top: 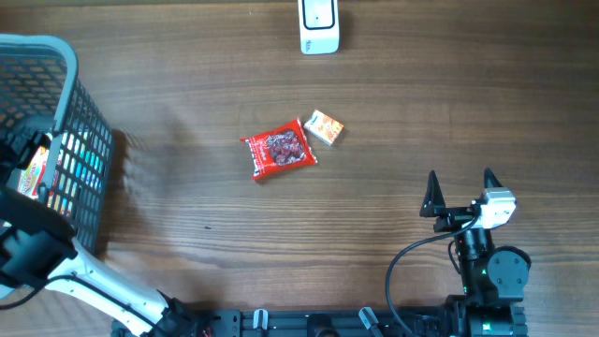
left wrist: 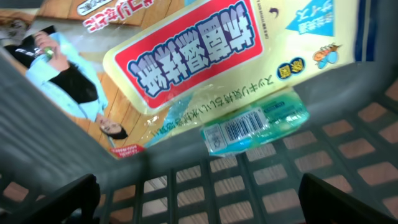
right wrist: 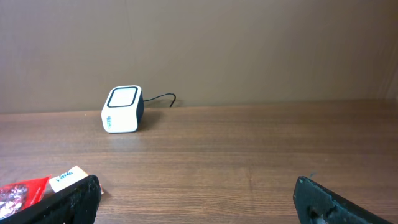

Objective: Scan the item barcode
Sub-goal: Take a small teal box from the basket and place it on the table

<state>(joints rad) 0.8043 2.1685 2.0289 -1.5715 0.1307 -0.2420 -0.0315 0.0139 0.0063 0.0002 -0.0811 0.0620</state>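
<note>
Across the brown wood-grain counter point(top: 187, 234), working toward a barcode scan with nothing yet picked up. Reaching into the grey mesh basket point(top: 84, 140) at the left edge of the overhead frame with the left tool point(left wrist: 199, 186), fingers spread wide apart and empty, dark tips showing at the lower corners of the wrist view. Hanging above a jumble of goods there: looking down on a yellow pouch point(left wrist: 205, 50) with a red label across the upper middle, a teal packet point(left wrist: 261, 121) tucked under its lower edge with its barcode point(left wrist: 239, 129) facing up, and a printed pack point(left wrist: 62, 81) picturing a person at upper left. Probably lining up over the teal packet, being the one with its stripes exposed and lying against the basket floor. Resting the right tool point(top: 460, 178) at lower right of the overhead frame, likewise spread open and holding nothing, pointing up the frame toward the white scanner point(top: 318, 26) at top centre, probably parked there to leave room in front of the scanner. Leaving a red snack packet point(top: 279, 150) and a small orange box point(top: 326, 127) just beside each other near the centre, well apart from both tools. Judging the task as barely begun: needing a closing grip on one packet, a lift clear of the basket wall, then a carry to the scanner with the stripes turned toward its face. Risking a snag on the yellow pouch overlapping the teal packet.
</note>
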